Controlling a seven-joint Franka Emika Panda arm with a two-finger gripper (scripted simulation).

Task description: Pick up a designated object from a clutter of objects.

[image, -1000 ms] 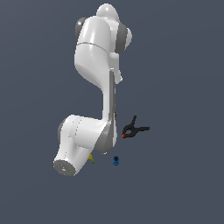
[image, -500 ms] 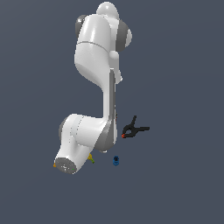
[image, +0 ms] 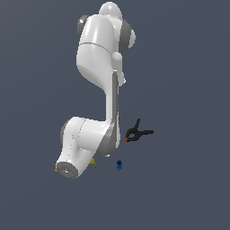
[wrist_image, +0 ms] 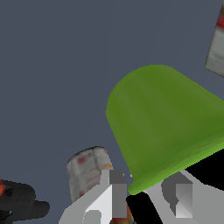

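The green cup (wrist_image: 170,127) fills the wrist view, its thick rim lying between my fingers. My gripper (wrist_image: 146,197) stands astride the rim, one fingertip (wrist_image: 114,192) outside the wall and the other (wrist_image: 181,197) on the far side, and looks shut on it. In the exterior view the gripper and the cup are hidden under the arm's wrist (image: 67,168). The grey-red can (wrist_image: 87,170) lies just beside the cup. A tip of the yellow banana (image: 93,163) shows by the wrist.
The black spring clamp (image: 138,132), also in the wrist view (wrist_image: 19,203), lies to the exterior view's right of the arm. The tiny blue piece (image: 119,165) sits below it. The grey-white box (wrist_image: 216,43) shows at the wrist view's edge.
The wrist has turned and shifted slightly up and toward the exterior view's right, showing an orange spot beyond the arm's left edge. The clamp and blue piece have not moved.
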